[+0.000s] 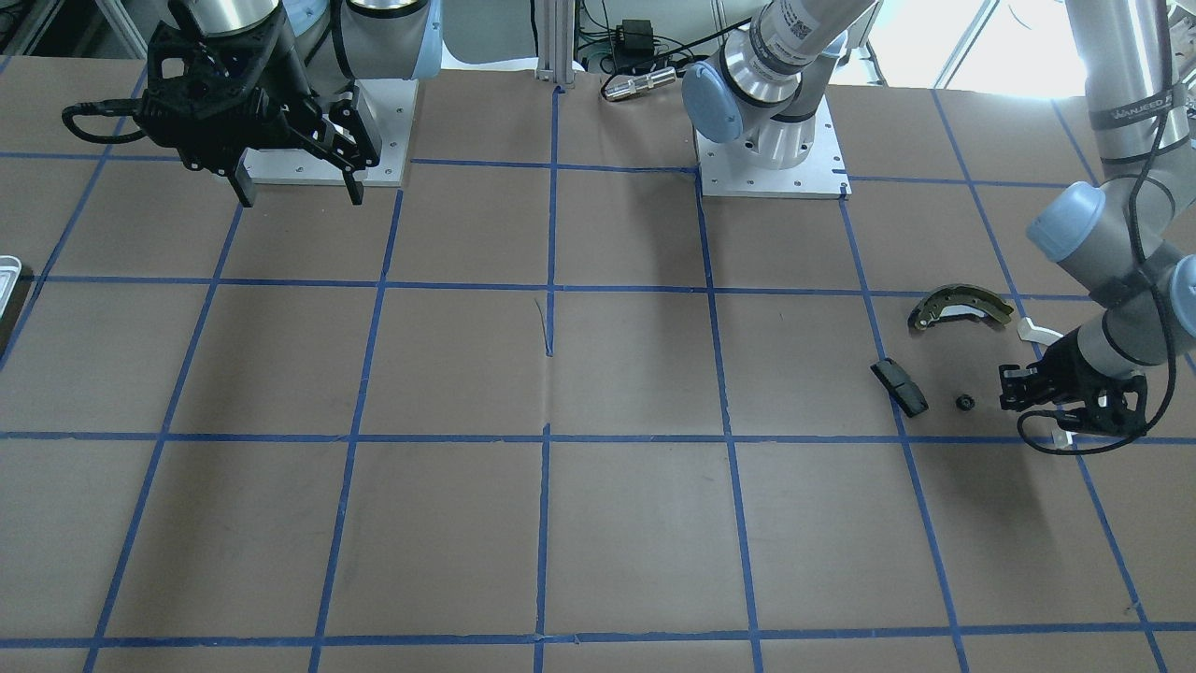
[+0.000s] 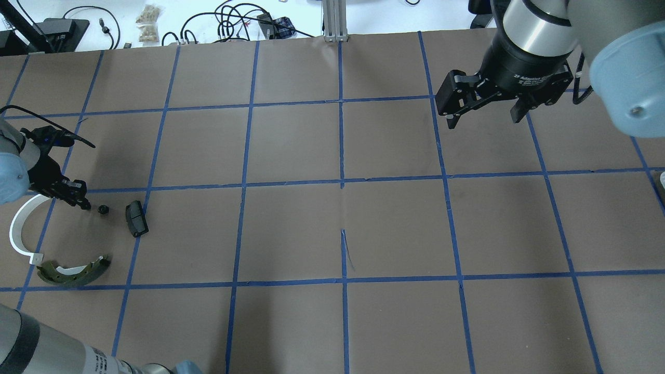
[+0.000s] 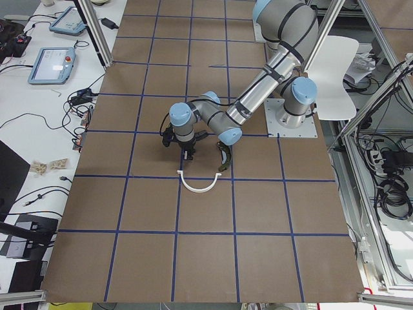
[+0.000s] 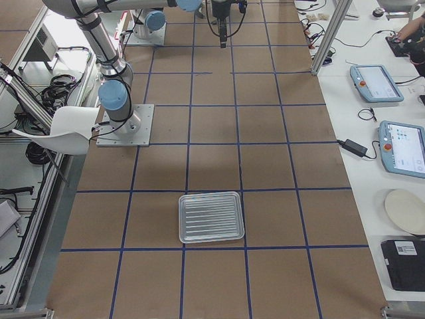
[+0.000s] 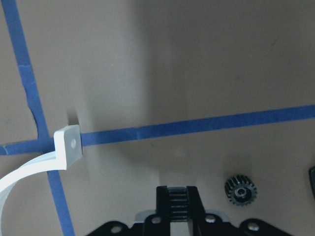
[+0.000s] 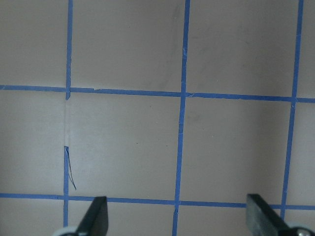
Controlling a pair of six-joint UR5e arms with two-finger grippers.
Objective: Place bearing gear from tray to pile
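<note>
The bearing gear (image 1: 965, 403), small, black and toothed, lies on the brown table within the pile, also seen overhead (image 2: 103, 209) and in the left wrist view (image 5: 240, 190). The pile holds an olive brake shoe (image 1: 958, 307), a white plastic arc (image 2: 18, 228) and a black block (image 1: 899, 386). My left gripper (image 1: 1014, 388) is low over the table just beside the gear, opening and empty; its fingers (image 5: 165, 196) are slightly apart. My right gripper (image 2: 483, 111) is open, empty and high above the table. The tray (image 4: 211, 216) stands empty at the table's right end.
Blue tape lines grid the brown table. The tray's corner shows at the view edge (image 1: 7, 276). The two arm bases (image 1: 771, 154) stand at the robot's edge of the table. Cables and tablets lie on a side bench (image 4: 398, 146).
</note>
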